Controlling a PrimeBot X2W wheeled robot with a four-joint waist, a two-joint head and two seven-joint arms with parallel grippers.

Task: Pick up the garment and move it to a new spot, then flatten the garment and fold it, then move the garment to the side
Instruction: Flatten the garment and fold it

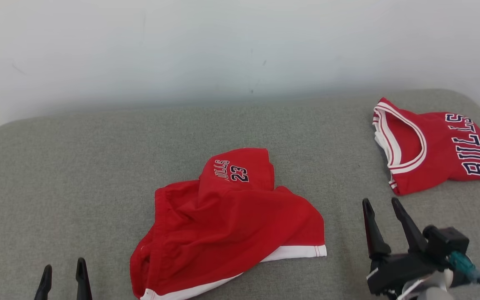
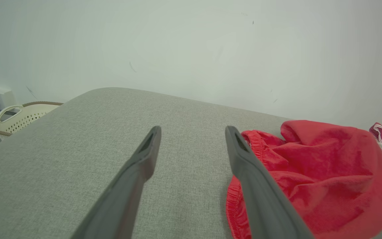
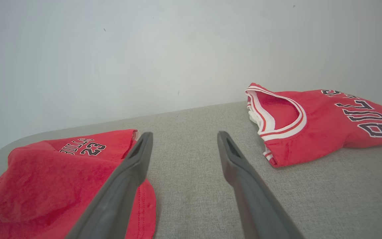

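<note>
Framing the red shorts [image 2: 310,172], left wrist view adds a pale basket [image 2: 28,117].

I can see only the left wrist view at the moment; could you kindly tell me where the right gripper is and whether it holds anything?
Observer: The right gripper stands open and empty, between the red shorts and another garment.
Operator: Thank you. What is that other garment?
Observer: A red jersey, folded, with BULLS in dark letters, at the far right.
Operator: Is anything printed on the shorts?
Observer: Yes, BULLS 23, on the part turned up at the back.
</note>
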